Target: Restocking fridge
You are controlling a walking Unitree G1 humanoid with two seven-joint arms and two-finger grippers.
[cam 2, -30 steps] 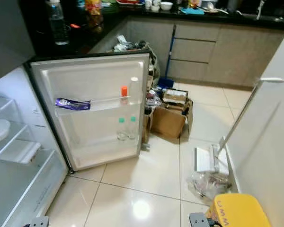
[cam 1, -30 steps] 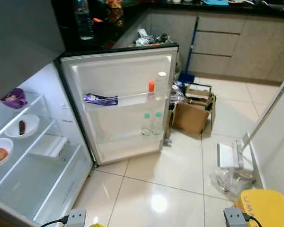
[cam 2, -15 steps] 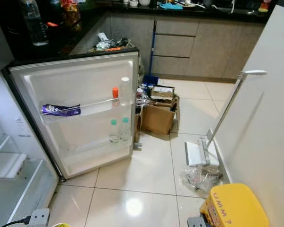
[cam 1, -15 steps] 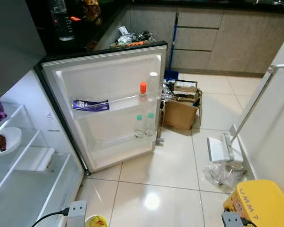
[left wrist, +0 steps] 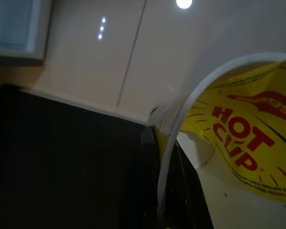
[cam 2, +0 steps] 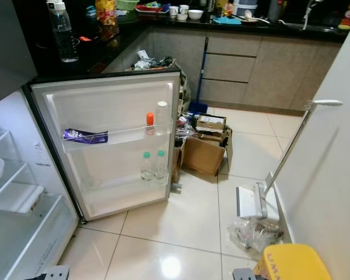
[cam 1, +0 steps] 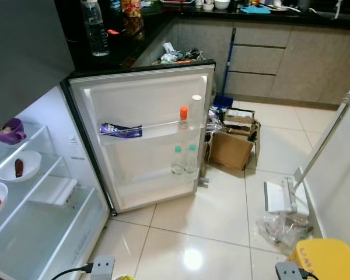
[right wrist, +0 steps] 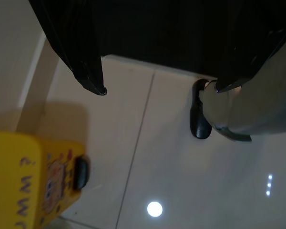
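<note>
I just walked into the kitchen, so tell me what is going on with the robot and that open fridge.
The robot stands before the fridge, whose door hangs wide open. Its left gripper holds a yellow Hot Cup noodle cup low over the floor; the right gripper is open and holds nothing. The door shelves carry bottles and a purple packet. Nothing is being shelved yet.

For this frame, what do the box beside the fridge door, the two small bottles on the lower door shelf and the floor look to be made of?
The box looks like brown corrugated cardboard, matte, its flaps standing open. The two small bottles seem clear plastic with green caps; you see through them to the white door, though glass cannot be ruled out. The floor looks like glazed cream tile, with grout lines and a mirrored ceiling light.
</note>
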